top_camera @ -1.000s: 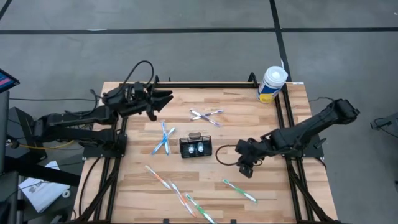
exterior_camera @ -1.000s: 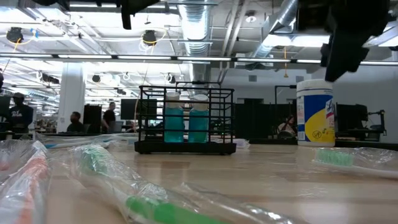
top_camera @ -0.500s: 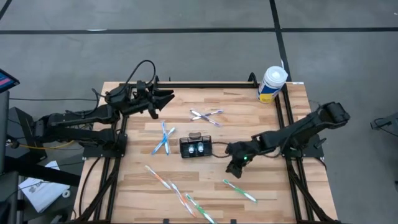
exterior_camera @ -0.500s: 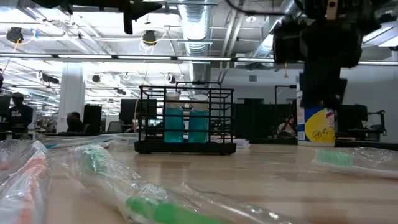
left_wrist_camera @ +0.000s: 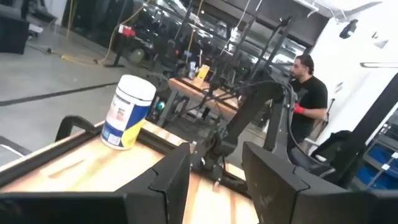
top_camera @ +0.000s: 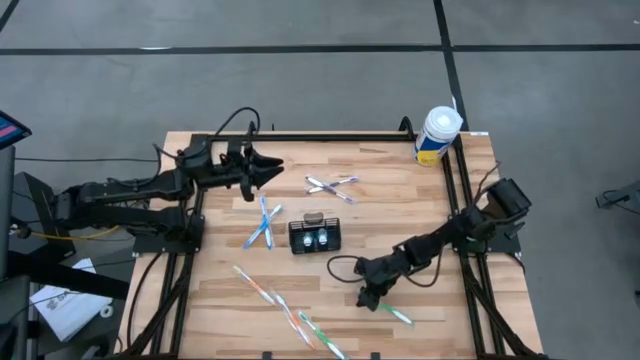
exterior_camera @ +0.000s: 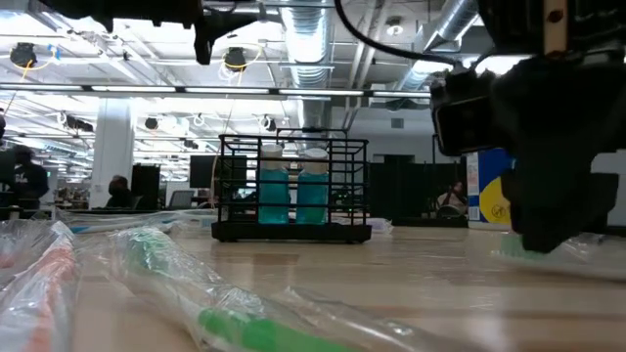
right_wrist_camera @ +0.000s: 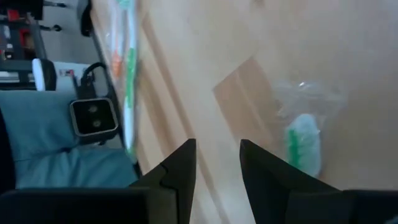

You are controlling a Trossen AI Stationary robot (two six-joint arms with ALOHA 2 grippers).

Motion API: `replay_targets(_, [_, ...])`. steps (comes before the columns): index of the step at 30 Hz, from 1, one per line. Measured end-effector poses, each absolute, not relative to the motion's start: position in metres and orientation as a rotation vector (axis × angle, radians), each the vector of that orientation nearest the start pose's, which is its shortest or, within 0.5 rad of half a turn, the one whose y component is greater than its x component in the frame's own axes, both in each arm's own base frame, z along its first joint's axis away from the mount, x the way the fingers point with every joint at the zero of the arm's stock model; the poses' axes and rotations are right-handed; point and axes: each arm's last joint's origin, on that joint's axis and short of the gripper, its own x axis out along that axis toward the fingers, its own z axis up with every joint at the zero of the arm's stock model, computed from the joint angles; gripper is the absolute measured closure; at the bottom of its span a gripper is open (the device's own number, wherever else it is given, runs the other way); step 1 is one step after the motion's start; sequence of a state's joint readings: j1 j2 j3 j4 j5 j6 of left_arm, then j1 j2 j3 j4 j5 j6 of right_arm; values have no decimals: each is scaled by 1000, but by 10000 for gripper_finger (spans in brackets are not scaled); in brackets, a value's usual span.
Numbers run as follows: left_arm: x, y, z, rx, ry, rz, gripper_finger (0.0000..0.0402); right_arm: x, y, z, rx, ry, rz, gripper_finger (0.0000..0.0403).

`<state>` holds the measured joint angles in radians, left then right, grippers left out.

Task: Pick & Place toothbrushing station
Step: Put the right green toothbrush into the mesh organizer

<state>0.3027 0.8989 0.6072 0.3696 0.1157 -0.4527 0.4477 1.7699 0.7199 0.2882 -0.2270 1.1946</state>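
Right tool point(top_camera: 368, 297) spread, low over wrapped toothbrush point(top_camera: 388, 311) near front edge | left tool point(top_camera: 268, 166) spread, back-left | basket point(top_camera: 315, 236) mid-tabletop point(top_camera: 400, 210)

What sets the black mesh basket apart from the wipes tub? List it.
The black mesh basket is a dark, see-through wire box; the wipes tub is a solid white-and-yellow cylinder. The basket sits near the table's middle; the tub stands at the far right corner. Two blue-lit items show inside the basket; the tub is capped. Both stand upright on the wooden table, untouched by either tool.
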Motion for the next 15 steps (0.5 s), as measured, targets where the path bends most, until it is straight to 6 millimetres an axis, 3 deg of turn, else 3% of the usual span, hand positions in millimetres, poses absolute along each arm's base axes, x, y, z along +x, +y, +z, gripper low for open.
replay_targets(8, [195, 57, 300, -415, -104, 156, 262, 289, 135, 113, 1018, 1020, 54, 288])
replay_targets(15, [192, 56, 306, -441, -150, 132, 266, 296, 122, 164, 1083, 798, 167, 288])
